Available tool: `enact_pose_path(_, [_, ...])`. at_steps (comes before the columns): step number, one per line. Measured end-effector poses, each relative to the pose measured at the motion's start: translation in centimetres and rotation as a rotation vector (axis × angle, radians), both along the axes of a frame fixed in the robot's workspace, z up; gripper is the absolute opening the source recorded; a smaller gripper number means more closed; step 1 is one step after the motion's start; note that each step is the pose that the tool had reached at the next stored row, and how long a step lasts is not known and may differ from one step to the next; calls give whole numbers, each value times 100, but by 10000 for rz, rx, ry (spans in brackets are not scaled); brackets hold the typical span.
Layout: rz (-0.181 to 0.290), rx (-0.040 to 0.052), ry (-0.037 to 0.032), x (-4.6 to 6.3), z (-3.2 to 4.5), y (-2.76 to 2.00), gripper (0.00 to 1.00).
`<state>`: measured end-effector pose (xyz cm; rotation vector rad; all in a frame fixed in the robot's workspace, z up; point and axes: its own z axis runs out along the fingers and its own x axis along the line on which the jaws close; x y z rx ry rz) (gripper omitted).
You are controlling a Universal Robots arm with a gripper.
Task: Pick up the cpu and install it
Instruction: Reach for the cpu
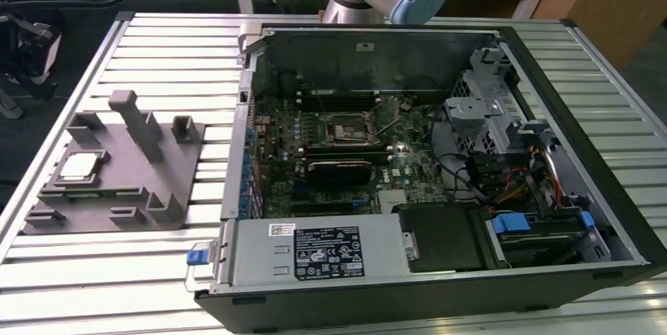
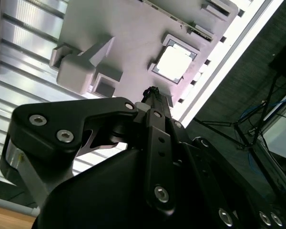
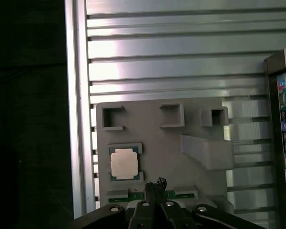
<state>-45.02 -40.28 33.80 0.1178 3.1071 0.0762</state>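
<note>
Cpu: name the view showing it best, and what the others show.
First wrist view: the cpu faces the camera squarely in its grey holder. Second wrist view: washed-out white. Exterior view: seen at a slant, far off.

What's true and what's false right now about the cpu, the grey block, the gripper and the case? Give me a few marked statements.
1. The small, thin, silver-topped square cpu lies in a recess of the grey plastic fixture block. True.
2. The black gripper holds the cpu. False: the cpu lies on the fixture block, apart from the gripper in both wrist views.
3. The fixture block rests on the ribbed metal table, to the exterior view's left of the black computer case. True.
4. The computer case is closed. False: its side is open and the green motherboard shows.
</note>
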Motion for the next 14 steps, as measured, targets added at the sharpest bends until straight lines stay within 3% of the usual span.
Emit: enact_pose_path(14, [1,0,0,-149,-255,-1,11])
